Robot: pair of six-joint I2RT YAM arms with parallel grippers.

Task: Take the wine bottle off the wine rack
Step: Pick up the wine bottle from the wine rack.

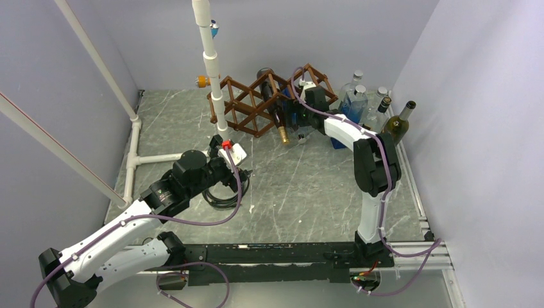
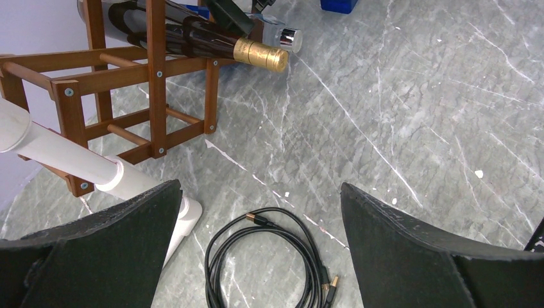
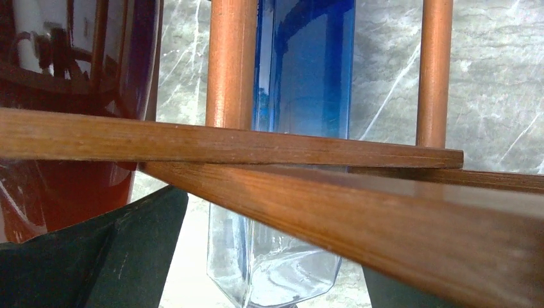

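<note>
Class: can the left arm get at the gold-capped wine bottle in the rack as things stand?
Probably yes: the left gripper is open and bare table lies between it and the wine bottle, though the right gripper sits close beside it.

— Is the light good?
— Yes, it is bright and even, and it comes from above. On the marble tabletop (image 1: pixel 301 186) the shadows are only faint.
— Is there any glare?
— Well ahead of the left gripper (image 2: pixel 260 189), the gold foil cap (image 2: pixel 260 54) shines. Close in front of the right gripper (image 3: pixel 276 256), the dark bottle (image 3: pixel 70 77) carries bright reflections, and the nearest rack slat (image 3: pixel 385 231) looks a little soft. The blue glass bottle (image 3: pixel 301 64) behind it is sharper.
</note>
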